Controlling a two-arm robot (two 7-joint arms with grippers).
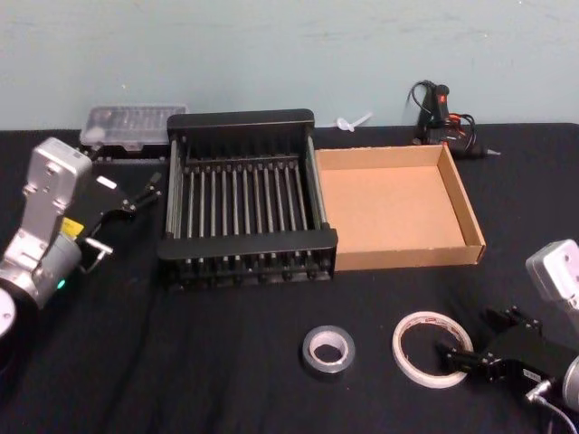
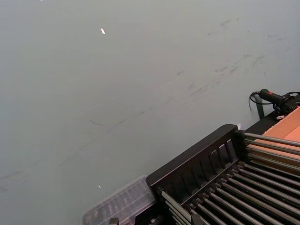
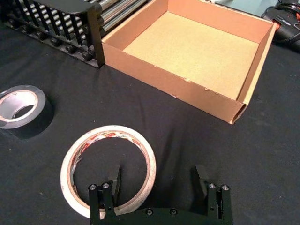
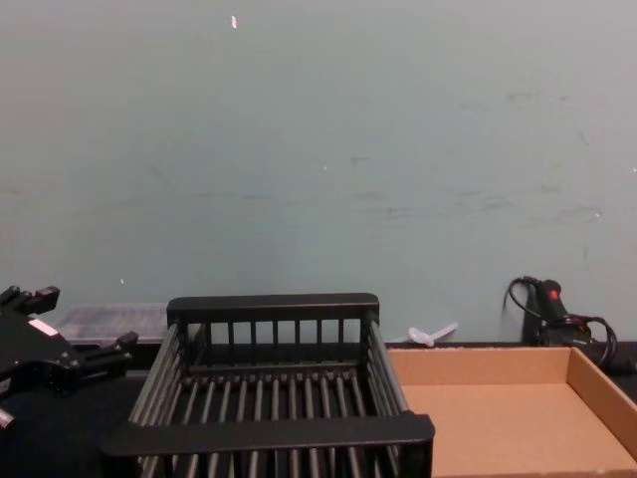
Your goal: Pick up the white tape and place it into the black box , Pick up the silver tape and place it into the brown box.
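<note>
The white tape [image 1: 409, 354] lies flat on the black cloth at the front right. My right gripper [image 1: 472, 336] is open at its right side. In the right wrist view, one finger [image 3: 115, 180] stands inside the white tape's [image 3: 108, 131] hole and the other outside the ring, so the right gripper [image 3: 158, 178] straddles the tape's wall. The silver tape [image 1: 327, 349] [image 3: 37, 103] lies flat to the left of it. The black box [image 1: 240, 246] stands mid-table, with the brown box [image 1: 398, 258] touching its right side. My left gripper [image 1: 145, 194] hangs open at the crate's left.
A clear plastic case [image 1: 131, 127] sits behind the crate at the back left. A glue gun with cable [image 1: 443, 113] lies at the back right, behind the cardboard tray. A small white plastic piece [image 1: 355, 120] rests by the wall.
</note>
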